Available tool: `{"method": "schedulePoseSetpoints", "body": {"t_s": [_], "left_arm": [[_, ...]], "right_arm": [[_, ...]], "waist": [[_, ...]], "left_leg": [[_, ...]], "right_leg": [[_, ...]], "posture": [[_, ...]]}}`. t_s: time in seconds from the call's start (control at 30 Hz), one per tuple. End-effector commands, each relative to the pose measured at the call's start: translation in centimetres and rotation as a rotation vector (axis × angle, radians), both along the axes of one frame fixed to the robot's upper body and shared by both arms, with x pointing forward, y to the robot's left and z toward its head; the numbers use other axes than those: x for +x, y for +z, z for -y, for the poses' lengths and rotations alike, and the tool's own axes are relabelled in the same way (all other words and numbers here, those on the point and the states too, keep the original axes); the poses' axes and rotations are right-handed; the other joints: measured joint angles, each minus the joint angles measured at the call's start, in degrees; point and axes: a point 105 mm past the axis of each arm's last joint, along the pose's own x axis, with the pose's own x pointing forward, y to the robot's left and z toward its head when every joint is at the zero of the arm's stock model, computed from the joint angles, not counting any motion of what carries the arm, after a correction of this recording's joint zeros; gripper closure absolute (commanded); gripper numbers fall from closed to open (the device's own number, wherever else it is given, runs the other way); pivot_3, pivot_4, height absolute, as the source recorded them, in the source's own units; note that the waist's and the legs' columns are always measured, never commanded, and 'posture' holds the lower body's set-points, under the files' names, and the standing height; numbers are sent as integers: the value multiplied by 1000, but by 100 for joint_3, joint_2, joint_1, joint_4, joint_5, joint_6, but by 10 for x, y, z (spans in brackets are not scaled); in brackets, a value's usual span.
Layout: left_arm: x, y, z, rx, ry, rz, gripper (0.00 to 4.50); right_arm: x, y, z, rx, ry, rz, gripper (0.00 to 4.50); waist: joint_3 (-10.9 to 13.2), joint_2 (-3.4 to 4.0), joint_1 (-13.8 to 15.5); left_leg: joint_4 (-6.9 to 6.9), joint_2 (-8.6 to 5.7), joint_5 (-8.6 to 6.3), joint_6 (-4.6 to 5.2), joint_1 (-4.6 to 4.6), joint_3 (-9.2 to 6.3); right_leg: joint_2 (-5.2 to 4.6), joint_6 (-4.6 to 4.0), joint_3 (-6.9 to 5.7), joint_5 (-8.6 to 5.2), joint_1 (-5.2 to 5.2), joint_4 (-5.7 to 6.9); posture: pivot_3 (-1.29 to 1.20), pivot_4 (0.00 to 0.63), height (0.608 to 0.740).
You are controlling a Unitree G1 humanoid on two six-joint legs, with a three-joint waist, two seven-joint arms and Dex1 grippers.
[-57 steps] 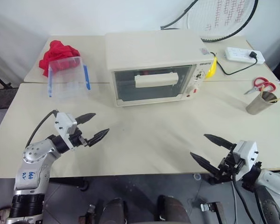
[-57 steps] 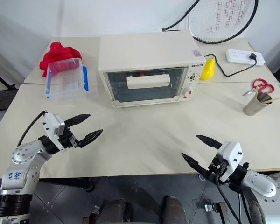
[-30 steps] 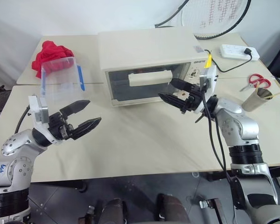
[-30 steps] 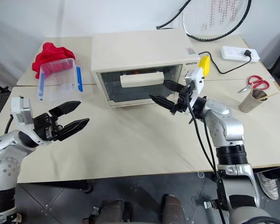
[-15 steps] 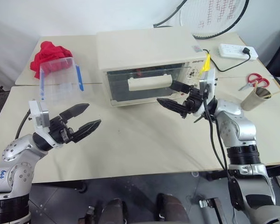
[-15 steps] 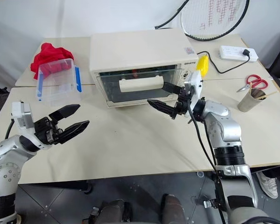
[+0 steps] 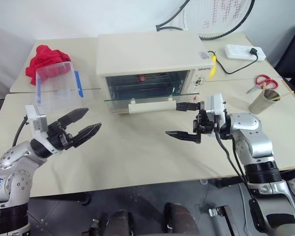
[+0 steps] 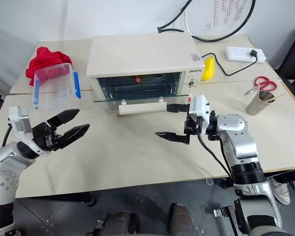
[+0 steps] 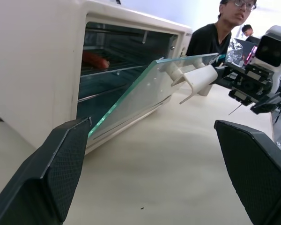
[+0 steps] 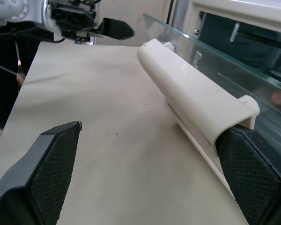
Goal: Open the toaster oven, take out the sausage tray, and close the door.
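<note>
Black-fingered left claw (image 7: 81, 126) hovering over bare tabletop (image 7: 137, 152), jaws apart, holding nothing; prob. staged for tray pull. Right claw (image 7: 186, 120) jaws apart too, upper finger at end of cream bar handle (image 7: 152, 105), lower finger well below, so hooking not clamping. Glass door (image 7: 147, 96) aslant, only partly dropped. Toaster oven (image 7: 150, 56) behind, red sausage (image 7: 143, 77) on sausage tray (image 9: 100, 70) inside, rear rack.

Both arms reach forward, left end effector (image 7: 80, 127) and right end effector (image 7: 182, 120) with fingers spread apart.
</note>
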Motion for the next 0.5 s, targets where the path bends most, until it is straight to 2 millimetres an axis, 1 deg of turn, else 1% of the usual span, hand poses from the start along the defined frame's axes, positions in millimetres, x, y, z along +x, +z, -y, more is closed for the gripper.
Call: {"method": "schedulePoseSetpoints", "body": {"t_s": [0.03,0.17,0.37,0.4,0.5], "left_arm": [[7,17,-8,-35,36,56,1216],[17,25,-8,-42,47,94,2430],[38,25,12,-34,-5,129,4319],[41,24,15,-26,-7,134,4452],[47,23,22,-24,-25,146,4452]], "right_arm": [[-11,9,-5,-15,56,99,0],[-11,8,-3,-16,49,108,0],[-9,2,1,-37,31,112,0],[-9,1,1,-38,29,114,0],[-9,0,1,-41,29,117,0]], "waist": [[0,-1,2],[1,-1,2],[1,-1,6],[1,-1,6],[1,-1,6]], "left_leg": [[1,0,0,0,0,1],[5,0,0,0,-1,0],[6,-3,0,0,-1,2],[7,-3,0,0,-1,2],[6,-3,0,0,-1,2]], "right_leg": [[0,0,1,0,0,0],[-1,0,1,0,1,1],[0,0,-1,0,2,1],[0,0,-1,0,2,1],[1,0,-3,0,1,1]], "posture": [[0,150,740],[0,150,740],[0,150,740],[0,150,740],[0,150,740]]}}
